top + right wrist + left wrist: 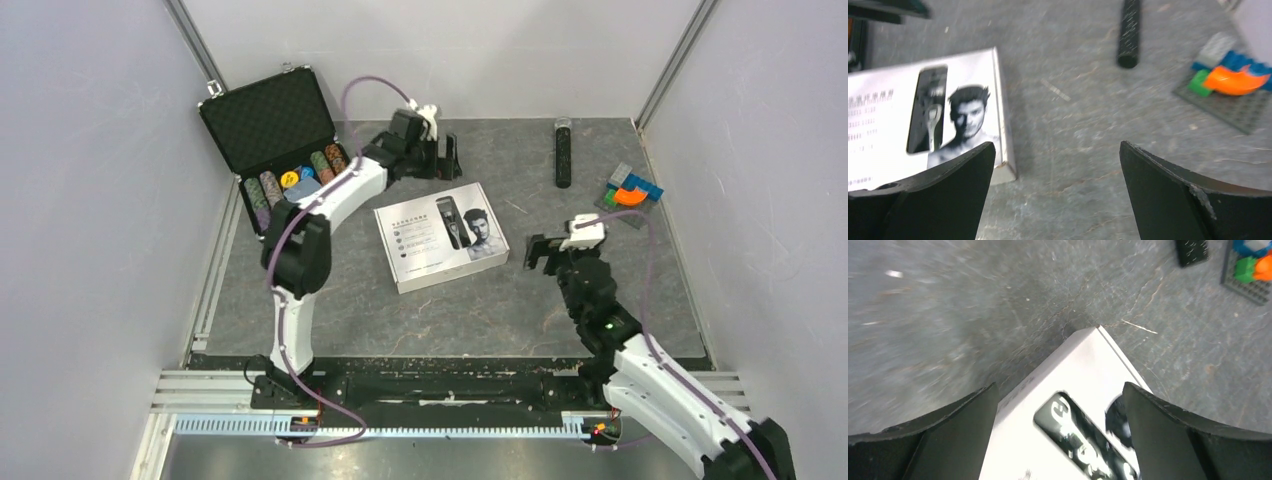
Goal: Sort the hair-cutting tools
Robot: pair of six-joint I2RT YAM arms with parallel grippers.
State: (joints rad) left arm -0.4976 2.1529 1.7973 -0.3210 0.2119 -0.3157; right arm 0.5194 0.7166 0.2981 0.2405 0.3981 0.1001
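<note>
left claw (1058, 390) gapes wide over a corner of the white box (440, 235), likely lining up a grab; right claw (1057, 145) hangs open beside it. hair-cutting tools unseen, presumably inside.

Overhead view: you get bright, even, soft light from above. Table (450, 310) sharp throughout. Shadows faint and short, hugging white box (440, 237) and arms. No hard glare.

Left wrist view: you lose left half of table to streaky motion smear. Box print blurred. Dark shadow pooled at box corner. Dark fingers (948, 440) near lens, edges soft, no surface detail.

Right wrist view: soft overall. You can't read box text. Black stick (1129, 32) and coloured blocks (1233, 80) smeared. Narrow shadow along box's right edge.
</note>
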